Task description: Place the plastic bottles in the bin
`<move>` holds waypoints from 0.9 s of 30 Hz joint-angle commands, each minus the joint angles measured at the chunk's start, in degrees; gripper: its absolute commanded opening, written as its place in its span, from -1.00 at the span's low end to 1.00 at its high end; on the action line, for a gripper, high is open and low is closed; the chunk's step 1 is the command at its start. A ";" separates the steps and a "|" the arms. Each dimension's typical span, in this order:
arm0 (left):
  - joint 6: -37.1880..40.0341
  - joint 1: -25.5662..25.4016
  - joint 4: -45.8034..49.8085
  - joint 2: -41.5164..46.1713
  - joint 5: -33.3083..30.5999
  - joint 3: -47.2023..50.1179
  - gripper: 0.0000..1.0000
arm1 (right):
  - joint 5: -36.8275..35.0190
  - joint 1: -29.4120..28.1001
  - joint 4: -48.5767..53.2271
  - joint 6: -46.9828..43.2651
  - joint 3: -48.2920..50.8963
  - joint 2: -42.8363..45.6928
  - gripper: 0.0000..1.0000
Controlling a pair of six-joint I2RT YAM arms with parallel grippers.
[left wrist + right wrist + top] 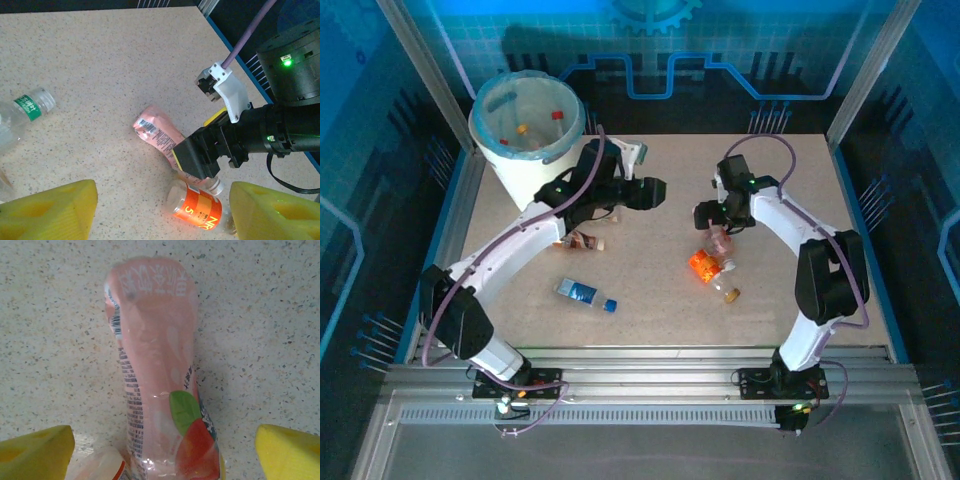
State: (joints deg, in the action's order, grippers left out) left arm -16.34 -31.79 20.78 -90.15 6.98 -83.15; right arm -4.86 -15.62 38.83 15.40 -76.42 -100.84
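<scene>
The white bin with its blue liner stands at the far left; bottles lie inside it. A pink-labelled bottle lies on the table between the wide-apart yellow pads of my right gripper, which is open and touches nothing. In the top view this gripper hangs right over that pink bottle. An orange-labelled bottle lies against its end. My left gripper hovers open and empty in mid-table, looking across at the pink bottle and the orange one.
A blue-labelled bottle lies near the front left. Another bottle sits under the left arm. The orange-labelled bottle has a brown cap. A green-labelled clear bottle shows at the left wrist view's left edge.
</scene>
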 commanded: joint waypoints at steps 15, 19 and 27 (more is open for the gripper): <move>-0.27 -0.89 2.62 -1.64 2.32 -1.72 0.41 | 3.64 0.99 -0.56 -0.27 1.29 -8.12 0.59; 0.52 -0.82 1.40 -1.65 1.82 -1.47 0.42 | 3.26 1.02 0.69 -0.63 0.20 -8.00 0.37; -1.01 -0.87 0.91 -2.32 2.60 -5.14 0.40 | 2.05 1.31 0.78 -1.60 1.34 -1.05 0.17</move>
State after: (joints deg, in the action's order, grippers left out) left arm -16.62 -32.23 22.35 -92.86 8.05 -86.26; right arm -2.59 -15.29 38.17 14.48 -74.87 -106.10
